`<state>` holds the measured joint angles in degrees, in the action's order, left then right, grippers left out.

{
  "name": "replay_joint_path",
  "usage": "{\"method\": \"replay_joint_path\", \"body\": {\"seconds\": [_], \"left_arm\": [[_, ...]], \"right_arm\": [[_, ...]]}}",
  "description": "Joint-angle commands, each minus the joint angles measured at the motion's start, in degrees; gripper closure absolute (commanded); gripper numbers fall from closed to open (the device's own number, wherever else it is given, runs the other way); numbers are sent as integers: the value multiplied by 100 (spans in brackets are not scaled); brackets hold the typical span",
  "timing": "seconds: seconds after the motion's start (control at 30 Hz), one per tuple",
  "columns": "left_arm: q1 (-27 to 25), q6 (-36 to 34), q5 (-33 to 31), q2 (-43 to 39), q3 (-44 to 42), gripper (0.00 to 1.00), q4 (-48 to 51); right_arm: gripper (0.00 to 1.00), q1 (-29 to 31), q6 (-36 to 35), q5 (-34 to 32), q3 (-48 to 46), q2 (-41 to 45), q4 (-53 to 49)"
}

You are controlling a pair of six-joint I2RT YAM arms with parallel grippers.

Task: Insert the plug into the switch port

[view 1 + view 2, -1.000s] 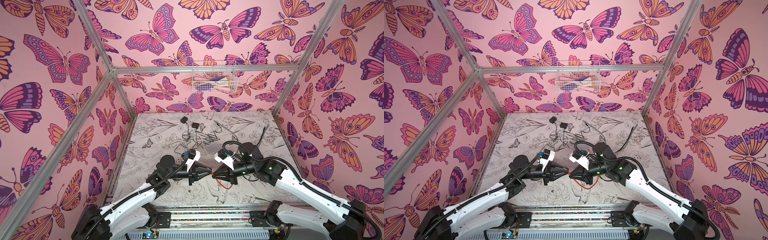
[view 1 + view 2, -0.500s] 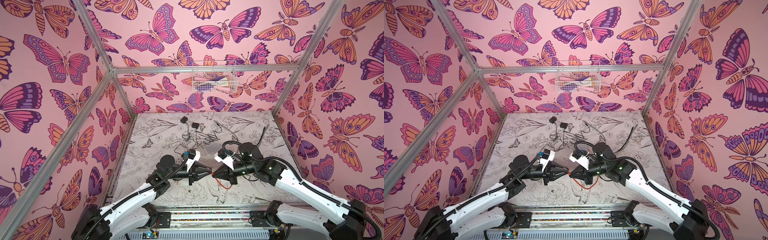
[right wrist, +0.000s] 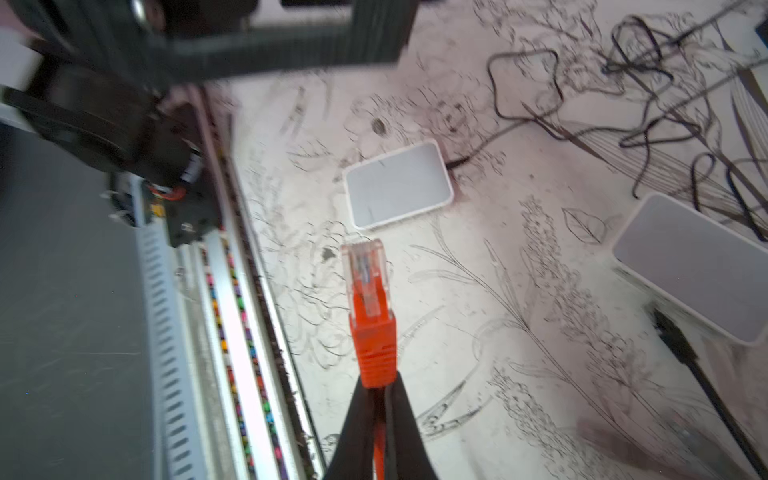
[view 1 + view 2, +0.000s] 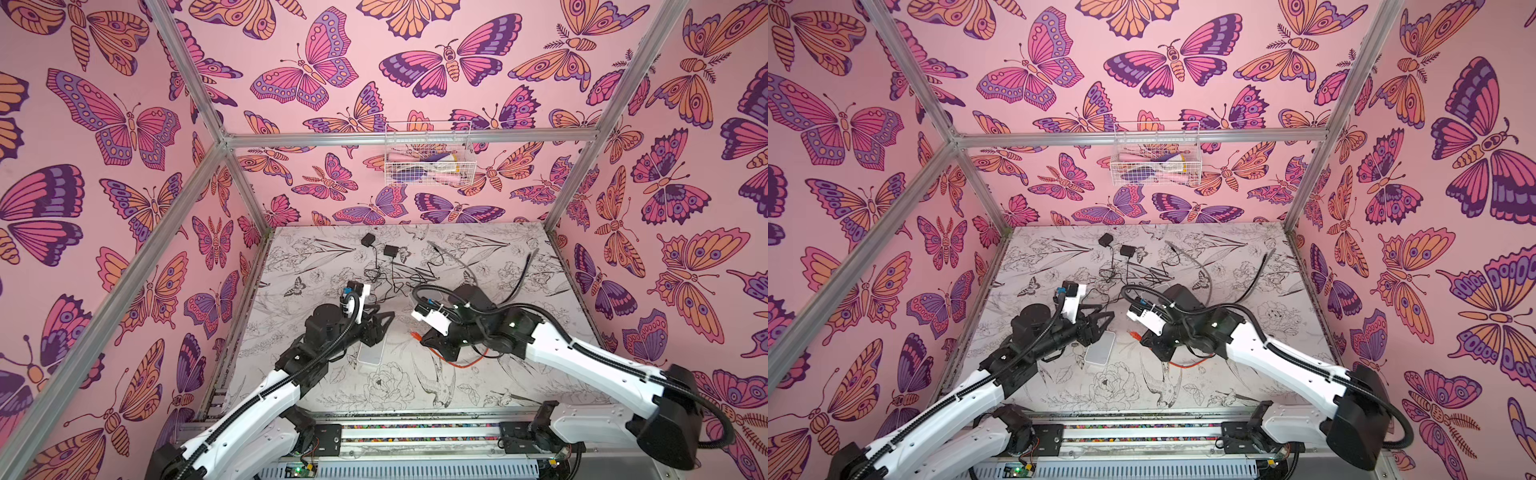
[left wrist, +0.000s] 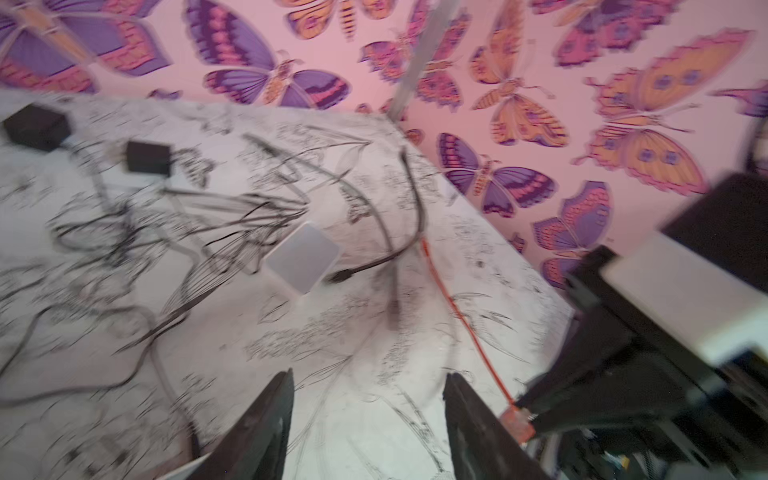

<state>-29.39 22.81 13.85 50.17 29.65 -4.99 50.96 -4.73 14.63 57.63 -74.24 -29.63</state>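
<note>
The right wrist view is giving the only close look at the plug (image 3: 368,291): a clear plastic head coming out of a ridged orange rubber boot. The right pincer (image 3: 376,388) is clamping shut on the tail of that boot, and the orange cable (image 3: 378,449) is running back between its black fingers. In both top views the plug is showing only as an orange speck, held above the table (image 4: 519,374) at near-middle. It is pointing left, just right of the switch (image 4: 370,353) and apart from it.

The switch is lying flat, a slim white box with rounded corners and a smooth, matte top. The left pincer (image 4: 382,322) is hanging over its far end, not touching it. The blurred left wrist view is showing the left pincer's jaws standing apart, with bare table between them and nothing held. It is also showing a second white box (image 5: 303,257) farther off, with the loose end of a black lead beside it. The right arm is largely hiding this box in the top views.

The table is wearing a white covering with black line drawings of flowers and birds. Thin black leads (image 4: 399,278) are tangling across it.
</note>
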Motion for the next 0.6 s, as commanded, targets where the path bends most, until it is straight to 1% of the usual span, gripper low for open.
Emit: {"method": "replay_joint_path", "body": {"seconds": [0.0, 0.1, 0.2, 0.3, 0.53, 0.57], "left_arm": [[530, 672, -386, 164, -284, 43, 706], [751, 790, -489, 230, -545, 44, 786], [849, 890, -567, 263, -772, 44, 763], [906, 927, -476, 347, -871, 44, 774], [920, 1031, -380, 634, -1023, 44, 649], [917, 1064, -351, 701, -1179, 45, 582]], "right_arm": [[100, 369, -303, -1572, 248, -382, -642], [100, 592, -313, -2244, 313, -711, -719], [100, 757, -309, -2442, 394, -1049, -750], [100, 903, -331, -2445, 447, -1397, -664], [100, 1158, -328, -2157, 689, -2272, -380], [100, 1194, -327, -2148, 749, -2402, -356]]}}
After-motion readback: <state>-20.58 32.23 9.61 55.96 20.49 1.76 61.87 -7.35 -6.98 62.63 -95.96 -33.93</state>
